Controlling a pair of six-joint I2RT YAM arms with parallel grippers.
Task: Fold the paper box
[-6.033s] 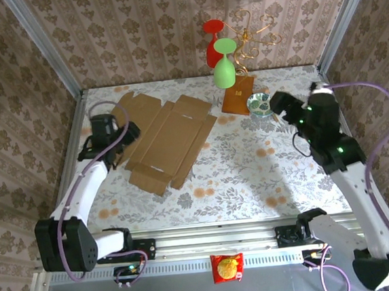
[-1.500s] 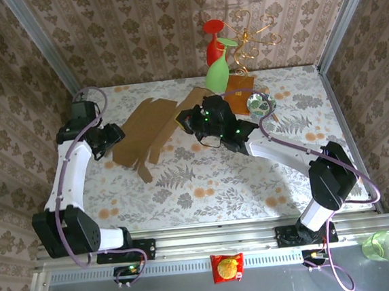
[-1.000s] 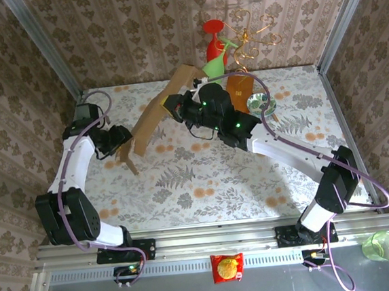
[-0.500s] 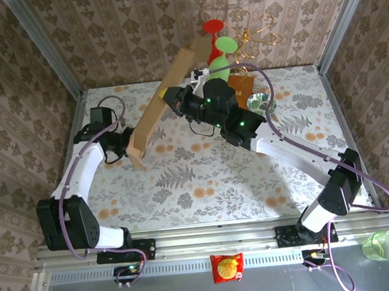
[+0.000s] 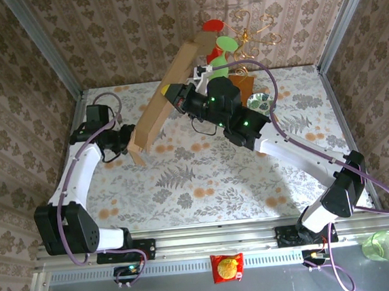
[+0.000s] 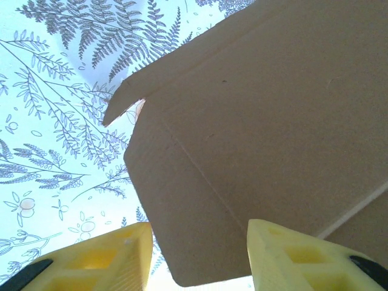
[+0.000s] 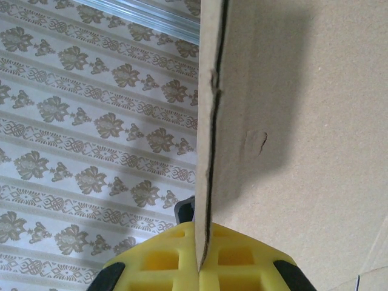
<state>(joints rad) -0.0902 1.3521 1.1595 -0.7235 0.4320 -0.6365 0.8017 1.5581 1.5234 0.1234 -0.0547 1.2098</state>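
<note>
Now mid-fold: paper box tilted steeply, right gripper clenched on its edge; left gripper spread around its lowest flap (seemingly not touching). Next need: pinch, crease.

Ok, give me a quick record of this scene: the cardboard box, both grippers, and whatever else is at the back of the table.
paper box: unfolded sheet held up at a steep tilt above the floral table, low end left, high end by the glasses
right gripper: shut on the sheet's edge
left gripper: open, fingers either side of a lower flap, not clamping it
back of table: green glass and red glass on a wire rack; patterned bowl
</note>
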